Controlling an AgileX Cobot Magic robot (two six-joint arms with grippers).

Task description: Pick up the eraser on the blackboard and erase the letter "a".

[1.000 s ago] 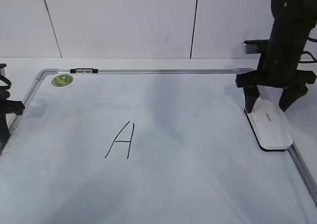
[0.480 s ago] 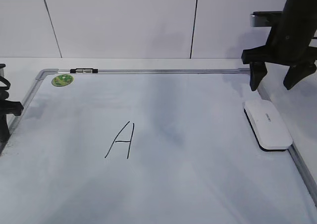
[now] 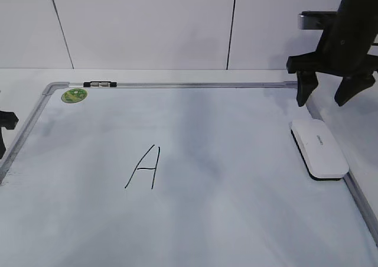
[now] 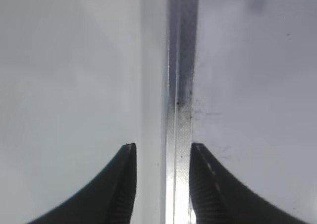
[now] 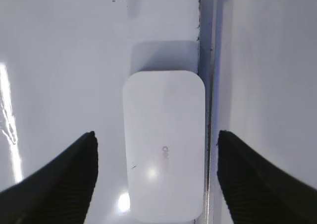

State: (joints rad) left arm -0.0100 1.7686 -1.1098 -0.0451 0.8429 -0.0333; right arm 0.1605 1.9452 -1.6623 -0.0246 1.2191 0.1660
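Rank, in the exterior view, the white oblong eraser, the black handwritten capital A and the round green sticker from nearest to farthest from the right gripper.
1. White oblong eraser: just below the open right gripper, by the board's right frame.
2. Black handwritten capital A: mid-board, well to the left.
3. Round green sticker: the board's far-left corner.

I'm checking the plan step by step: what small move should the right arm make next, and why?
Probably nothing more than holding clear: the right gripper hangs open above the eraser, which lies on the blackboard, and only a capital A shows.
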